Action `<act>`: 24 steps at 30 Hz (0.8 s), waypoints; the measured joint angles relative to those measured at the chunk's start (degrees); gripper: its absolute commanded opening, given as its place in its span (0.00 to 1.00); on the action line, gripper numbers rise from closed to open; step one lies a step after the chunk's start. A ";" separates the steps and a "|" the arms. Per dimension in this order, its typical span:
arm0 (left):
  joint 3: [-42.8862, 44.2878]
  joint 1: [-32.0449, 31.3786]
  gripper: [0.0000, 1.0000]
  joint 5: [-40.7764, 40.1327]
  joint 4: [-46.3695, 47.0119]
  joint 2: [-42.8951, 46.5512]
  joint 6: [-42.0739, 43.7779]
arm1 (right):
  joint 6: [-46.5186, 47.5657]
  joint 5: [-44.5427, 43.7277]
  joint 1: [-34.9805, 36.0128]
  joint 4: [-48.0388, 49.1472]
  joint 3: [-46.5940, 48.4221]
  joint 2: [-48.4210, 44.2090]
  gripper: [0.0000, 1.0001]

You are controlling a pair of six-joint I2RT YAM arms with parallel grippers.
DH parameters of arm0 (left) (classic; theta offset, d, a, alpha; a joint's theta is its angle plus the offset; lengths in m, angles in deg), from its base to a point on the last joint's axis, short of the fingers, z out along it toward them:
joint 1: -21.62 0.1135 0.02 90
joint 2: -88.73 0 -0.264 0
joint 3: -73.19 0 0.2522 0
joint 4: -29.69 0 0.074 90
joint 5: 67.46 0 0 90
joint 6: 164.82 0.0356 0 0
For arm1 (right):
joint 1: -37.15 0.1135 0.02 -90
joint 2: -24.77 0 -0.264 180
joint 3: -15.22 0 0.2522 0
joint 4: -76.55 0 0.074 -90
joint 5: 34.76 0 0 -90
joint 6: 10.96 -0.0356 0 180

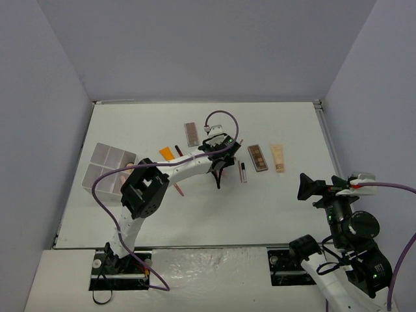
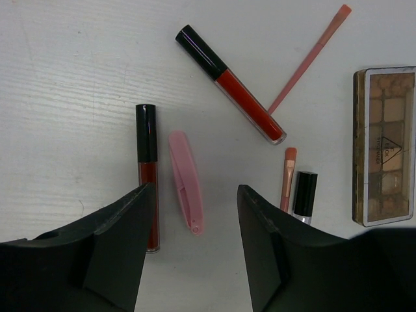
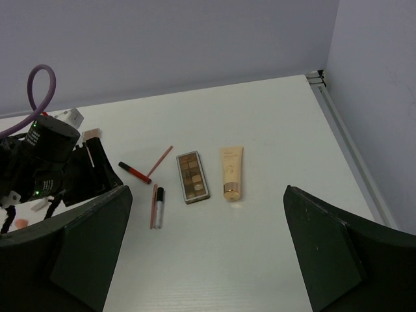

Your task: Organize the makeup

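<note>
My left gripper (image 1: 221, 174) is open and empty, low over the middle of the table. In the left wrist view (image 2: 194, 192) a pink folding piece (image 2: 186, 182) lies just ahead between its jaws, and a dark-red gloss stick (image 2: 147, 170) lies by the left finger. A red gloss stick (image 2: 231, 84), a thin pink stick (image 2: 311, 55), a small brush (image 2: 287, 179) and a black-capped clear tube (image 2: 303, 195) lie beyond. One brown palette (image 1: 258, 157) and the beige tube (image 1: 278, 158) lie to the right. The second palette (image 1: 192, 134) and orange tube (image 1: 166, 153) lie to the left. My right gripper (image 1: 323, 187) is open and empty.
The white translucent compartment box (image 1: 107, 170) stands at the table's left edge, partly behind the left arm. A pink stick (image 1: 178, 189) lies by that arm's elbow. Grey walls close in three sides. The right wrist view shows the palette (image 3: 192, 176) and beige tube (image 3: 231, 171) well ahead.
</note>
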 measured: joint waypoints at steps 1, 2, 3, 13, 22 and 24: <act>0.14 -0.10 0.47 -0.03 -0.07 -0.29 -0.34 | 0.01 0.00 0.04 0.01 0.00 -0.10 1.00; 0.18 -0.20 0.46 -0.06 -0.13 -0.52 -0.59 | 0.02 0.00 0.12 0.01 -0.01 -0.22 1.00; 0.18 -0.30 0.46 -0.09 -0.19 -0.71 -0.77 | 0.02 0.00 0.22 0.00 -0.03 -0.37 1.00; 0.54 -0.43 0.41 -0.01 -1.17 -2.59 -1.83 | 0.00 0.00 0.71 0.02 -0.11 -1.60 1.00; 2.87 -0.43 0.40 0.09 -2.66 -5.72 -1.76 | 0.00 0.00 0.71 0.04 -0.45 -1.90 1.00; 3.69 -0.43 0.38 0.26 -2.99 -6.16 -1.71 | 0.00 0.00 0.71 0.04 -0.56 -1.90 1.00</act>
